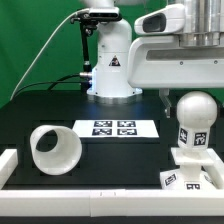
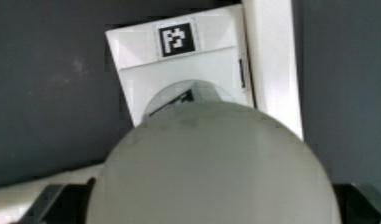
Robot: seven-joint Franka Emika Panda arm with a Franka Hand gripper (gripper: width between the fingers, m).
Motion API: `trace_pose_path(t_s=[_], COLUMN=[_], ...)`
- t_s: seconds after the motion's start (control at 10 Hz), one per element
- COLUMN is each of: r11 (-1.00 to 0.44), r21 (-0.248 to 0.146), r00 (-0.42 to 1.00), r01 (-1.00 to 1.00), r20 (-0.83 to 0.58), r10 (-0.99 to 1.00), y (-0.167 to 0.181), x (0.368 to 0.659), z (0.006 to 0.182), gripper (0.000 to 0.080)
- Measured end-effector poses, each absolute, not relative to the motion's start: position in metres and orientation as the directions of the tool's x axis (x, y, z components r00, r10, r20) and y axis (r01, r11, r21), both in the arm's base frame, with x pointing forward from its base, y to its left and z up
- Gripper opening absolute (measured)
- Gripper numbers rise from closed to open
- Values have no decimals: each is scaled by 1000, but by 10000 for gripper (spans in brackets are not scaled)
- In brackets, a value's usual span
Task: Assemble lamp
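The bulb (image 1: 192, 112), a white ball head on a tagged stem, stands upright on the flat square base (image 1: 188, 172) at the exterior view's right. My gripper (image 1: 190, 98) comes down from above with its fingers on either side of the ball head and looks shut on it. In the wrist view the ball head (image 2: 208, 165) fills the space between the dark fingers (image 2: 59, 203), with my gripper (image 2: 208, 205) around it and the tagged base (image 2: 169, 62) beneath. The shade (image 1: 52, 148) lies on its side at the exterior view's left, its opening showing.
The marker board (image 1: 115, 128) lies flat mid-table. The robot pedestal (image 1: 110, 65) stands at the back. A white rail (image 1: 90, 200) borders the table's front and left side, and a white bar (image 2: 269, 60) runs beside the base.
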State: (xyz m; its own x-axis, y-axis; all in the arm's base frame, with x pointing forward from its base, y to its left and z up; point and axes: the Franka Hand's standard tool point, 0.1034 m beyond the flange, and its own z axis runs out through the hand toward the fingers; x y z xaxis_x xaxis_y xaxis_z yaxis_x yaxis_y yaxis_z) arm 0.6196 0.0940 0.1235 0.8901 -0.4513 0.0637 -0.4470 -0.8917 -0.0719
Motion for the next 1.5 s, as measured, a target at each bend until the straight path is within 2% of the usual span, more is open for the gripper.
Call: trace_pose_path(t_s=[0.3,0.5,0.6,0.7,0.8,0.9,1.0,1.1,1.4,1.5], r11=[-575,-361,-353,-384,-421,-607,-727,-797,-897,-958], r21=[-120,-133,-133,-135,-137,-151,-157,-160,-157,-136], r00=[581,374,366,397,433,618,738,807,906,963], r01=[-809,-923,-926,-914,-897,-780,-668,-582,-413,-253], r20=[-22,-89,-89,-86,-77,-37,-13,1,32,58], r10=[-813,-923,-926,-914,-898,-785,-675,-590,-423,-263], y=[100,101,102,101,101,102,105,111,110,105], x=[619,619,619,619,619,620,620,618,618,619], z=[123,122,122,122,122,123,123,123,122,122], gripper=[574,575,575,575,647,647,690,690,699,699])
